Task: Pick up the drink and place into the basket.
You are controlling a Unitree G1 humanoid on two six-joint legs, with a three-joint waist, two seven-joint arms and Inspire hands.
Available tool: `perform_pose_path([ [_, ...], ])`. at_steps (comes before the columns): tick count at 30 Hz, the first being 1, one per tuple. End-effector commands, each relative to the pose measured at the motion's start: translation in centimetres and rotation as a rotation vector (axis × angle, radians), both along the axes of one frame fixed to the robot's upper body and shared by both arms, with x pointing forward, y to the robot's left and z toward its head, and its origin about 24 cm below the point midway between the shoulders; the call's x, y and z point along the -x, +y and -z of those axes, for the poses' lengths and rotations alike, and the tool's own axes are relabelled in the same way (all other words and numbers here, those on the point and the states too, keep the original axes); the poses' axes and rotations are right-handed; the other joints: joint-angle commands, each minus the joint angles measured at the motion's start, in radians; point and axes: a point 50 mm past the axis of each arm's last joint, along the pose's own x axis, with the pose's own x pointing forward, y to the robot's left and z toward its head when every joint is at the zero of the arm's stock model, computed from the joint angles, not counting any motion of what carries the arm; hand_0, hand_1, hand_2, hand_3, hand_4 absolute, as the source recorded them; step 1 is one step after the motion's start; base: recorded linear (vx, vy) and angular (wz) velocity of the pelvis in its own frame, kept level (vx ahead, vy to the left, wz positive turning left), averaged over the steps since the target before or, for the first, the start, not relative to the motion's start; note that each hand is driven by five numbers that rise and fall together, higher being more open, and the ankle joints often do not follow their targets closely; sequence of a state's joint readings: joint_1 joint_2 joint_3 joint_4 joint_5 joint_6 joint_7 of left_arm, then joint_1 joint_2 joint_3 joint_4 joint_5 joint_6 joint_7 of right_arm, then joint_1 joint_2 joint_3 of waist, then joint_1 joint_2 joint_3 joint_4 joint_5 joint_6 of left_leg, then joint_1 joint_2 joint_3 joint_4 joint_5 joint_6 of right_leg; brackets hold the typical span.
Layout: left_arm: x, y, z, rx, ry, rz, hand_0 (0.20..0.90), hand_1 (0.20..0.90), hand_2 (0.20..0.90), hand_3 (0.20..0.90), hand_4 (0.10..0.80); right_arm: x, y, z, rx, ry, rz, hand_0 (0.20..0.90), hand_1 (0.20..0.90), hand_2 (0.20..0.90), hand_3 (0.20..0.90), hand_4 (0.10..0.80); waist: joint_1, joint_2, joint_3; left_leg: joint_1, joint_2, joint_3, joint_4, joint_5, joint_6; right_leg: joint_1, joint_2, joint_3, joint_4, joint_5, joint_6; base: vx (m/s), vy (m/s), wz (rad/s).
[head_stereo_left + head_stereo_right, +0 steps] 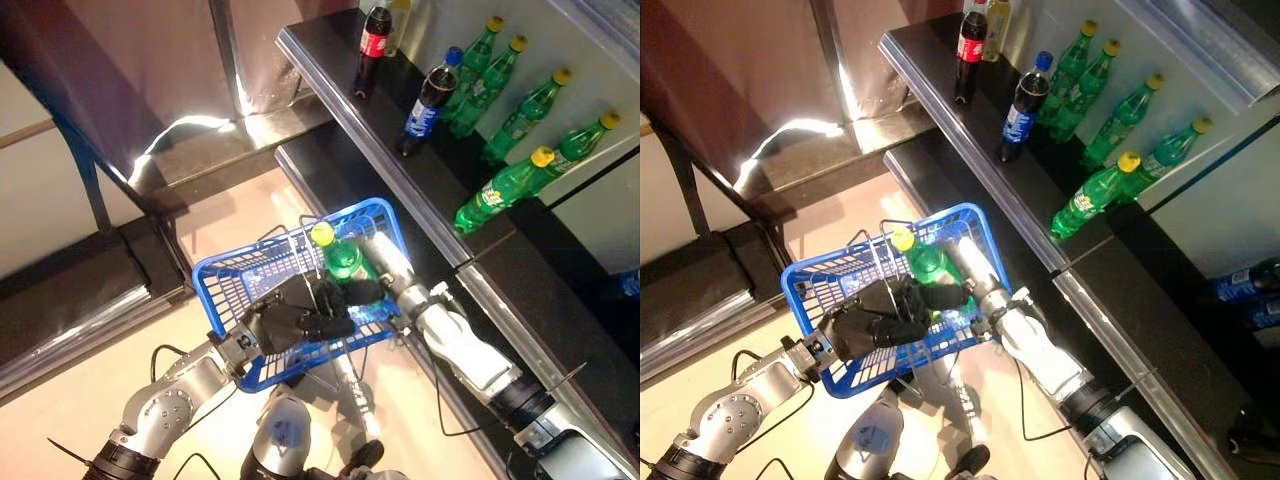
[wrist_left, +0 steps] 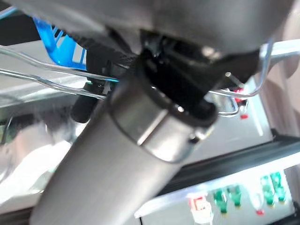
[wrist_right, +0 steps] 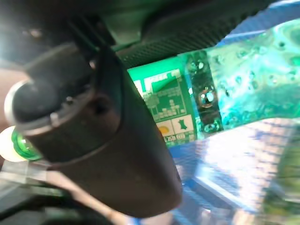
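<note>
left robot hand point(image 1: 290, 325) is clamped on the wire handle of the blue basket point(image 1: 232, 275) around 6 o'clock, right robot hand point(image 1: 362, 292) grips the green drink point(image 1: 343, 258) down inside it, and more bottles point(image 1: 510, 175) line the shelf point(image 1: 400, 160) at 1 o'clock

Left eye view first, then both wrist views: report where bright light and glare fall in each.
Left eye view: a light strip glares on the floor beside the dark panel, and the shelf edge shines. Right wrist view: light glows through the green bottle past the dark right hand. Left wrist view: a lit shelf shows pale.
</note>
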State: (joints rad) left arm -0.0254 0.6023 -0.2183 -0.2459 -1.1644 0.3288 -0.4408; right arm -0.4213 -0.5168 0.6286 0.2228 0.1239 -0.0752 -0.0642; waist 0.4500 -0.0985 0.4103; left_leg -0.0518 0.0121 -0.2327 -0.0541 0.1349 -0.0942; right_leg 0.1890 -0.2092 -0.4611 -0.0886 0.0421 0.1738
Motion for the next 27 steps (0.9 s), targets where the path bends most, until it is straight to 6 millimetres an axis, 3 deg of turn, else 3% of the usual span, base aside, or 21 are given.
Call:
perform_pose_path([
  [1, 2.7, -5.2, -8.2, 0.418, -0.43, 0.398, 0.3, 0.3, 0.3, 0.2, 0.1, 0.2, 2.2, -1.2, -0.018, -0.107, -0.074, 0.3, 0.3, 0.3, 0.2, 0.1, -0.002, 0.007, -0.328, 0.059, -0.023, -0.041, -0.033, -0.057, 0.022, 0.033, 0.012, -0.022, 0.01, -0.002, -0.004, -0.005, -0.009, 0.05],
  [12, 3.3, -5.6, -8.6, 0.418, -0.455, 0.46, 0.3, 0.3, 0.3, 0.2, 0.1, -0.4, 1.8, 0.9, 0.129, -0.043, -0.015, 0.3, 0.3, 0.3, 0.2, 0.1, 0.01, 0.001, -0.327, 0.059, -0.024, -0.056, -0.033, -0.056, 0.021, 0.033, 0.016, -0.026, 0.012, -0.003, -0.008, 0.0, -0.001, 0.0],
  [27, 3.9, -6.7, -9.0, 0.387, -0.514, 0.564, 0.3, 0.3, 0.3, 0.2, 0.1, -1.2, 4.2, -1.1, 0.344, -0.193, -0.122, 0.3, 0.3, 0.3, 0.2, 0.1, 0.021, -0.004, -0.333, 0.056, -0.027, -0.066, -0.033, -0.052, 0.021, 0.034, 0.021, -0.029, 0.012, -0.004, -0.011, -0.006, -0.001, 0.03],
])
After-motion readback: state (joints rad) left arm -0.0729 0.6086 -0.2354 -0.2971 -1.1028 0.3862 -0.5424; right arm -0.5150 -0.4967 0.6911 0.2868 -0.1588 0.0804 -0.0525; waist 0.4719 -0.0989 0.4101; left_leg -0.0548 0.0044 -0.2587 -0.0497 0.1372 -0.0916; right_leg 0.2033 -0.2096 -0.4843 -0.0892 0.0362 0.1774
